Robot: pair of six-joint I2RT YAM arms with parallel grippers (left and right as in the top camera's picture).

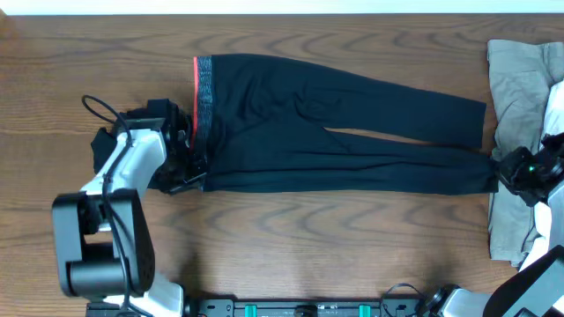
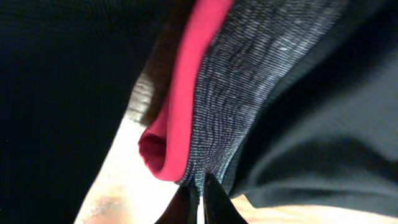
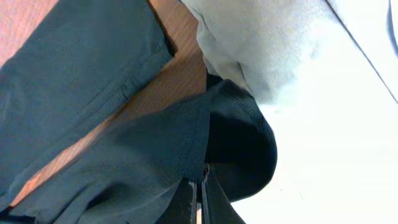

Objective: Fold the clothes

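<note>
The black pants [image 1: 335, 132] lie flat across the table, waistband to the left, legs to the right. The grey waistband with its red-orange edge [image 1: 203, 97] faces my left gripper [image 1: 192, 167], which is shut on the near corner of the waistband [image 2: 205, 143]. My right gripper [image 1: 502, 172] is shut on the cuff of the near leg [image 3: 186, 149] at the right end. The far leg's cuff [image 1: 471, 119] lies free on the table.
A pile of khaki [image 1: 520, 79] and white [image 1: 555, 106] garments lies at the table's right edge, under and beside my right arm. Bare wood table [image 1: 308, 238] runs in front of and behind the pants.
</note>
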